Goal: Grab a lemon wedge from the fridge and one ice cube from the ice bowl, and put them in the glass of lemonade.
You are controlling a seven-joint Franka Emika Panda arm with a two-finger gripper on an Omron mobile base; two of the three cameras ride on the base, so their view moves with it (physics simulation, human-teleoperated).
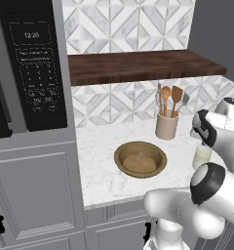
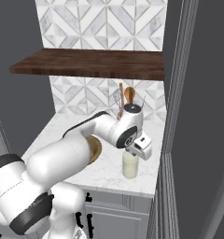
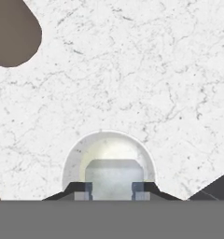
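Left base view: glass of lemonade [image 1: 202, 157] on counter [image 1: 102, 168] right of ice bowl [image 1: 140, 159]. Right base view: gripper [image 2: 132, 156] straight above glass. Hand view: ice cube [image 3: 113, 179] clamped between fingertips [image 3: 83, 190], glass mouth directly beneath; straight drop needed.

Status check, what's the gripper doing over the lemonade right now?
Gripper shut on ice cube, directly above glass of lemonade. Ice bowl beside it on counter. Nothing blocking the drop.
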